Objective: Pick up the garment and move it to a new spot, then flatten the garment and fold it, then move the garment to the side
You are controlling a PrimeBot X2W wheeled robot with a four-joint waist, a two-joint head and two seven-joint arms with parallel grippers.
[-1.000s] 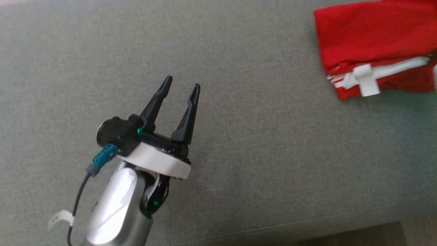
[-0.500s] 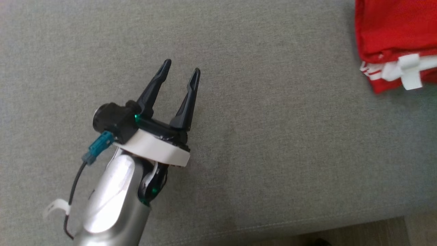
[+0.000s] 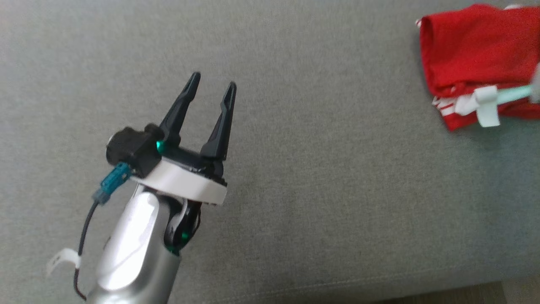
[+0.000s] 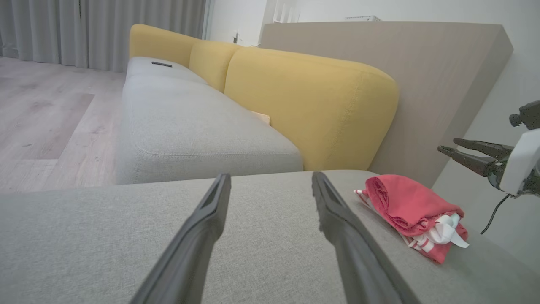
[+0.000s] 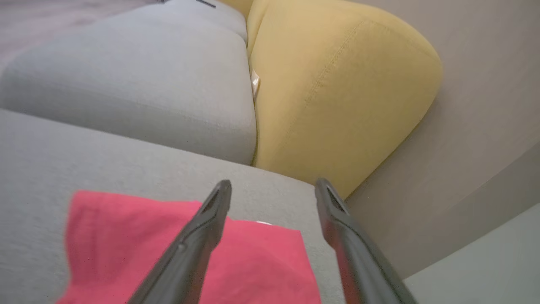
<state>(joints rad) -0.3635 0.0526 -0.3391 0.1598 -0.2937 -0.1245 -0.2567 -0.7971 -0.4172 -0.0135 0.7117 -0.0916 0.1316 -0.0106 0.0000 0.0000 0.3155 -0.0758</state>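
The garment [image 3: 472,46] is lying as a folded red bundle near the far right end of the grey sofa seat [image 3: 316,169]. White stripes are showing at its lower edge, and a white cord [image 3: 485,105] is hanging out of the fold. In the left wrist view the garment [image 4: 405,202] is looking thick and rolled, with the white cord gathered at the near end.

The left pincer [image 3: 213,80] is hovering over the bare seat, well apart from the garment. Its two dark fingers are standing apart and are holding nothing. In its own view the left pincer [image 4: 270,176] is pointing along the seat. The right pincer [image 5: 274,182] is standing above the garment [image 5: 168,249] with its fingers also apart, and nothing is lying between them. From the left wrist view the right pincer [image 4: 447,145] is hanging in the air, above and to the right of the bundle.

Behind the seat, a yellow back cushion [image 4: 312,109] is rising, and a beige panel [image 4: 422,63] is standing behind it. A wooden floor [image 4: 42,118] and grey curtains [image 4: 84,29] are showing on the left.

Compared with one second ago, the whole head picture is lying a little differently, so the camera is turning. The garment is keeping the same folded shape, and the left pincer is staying equally wide.
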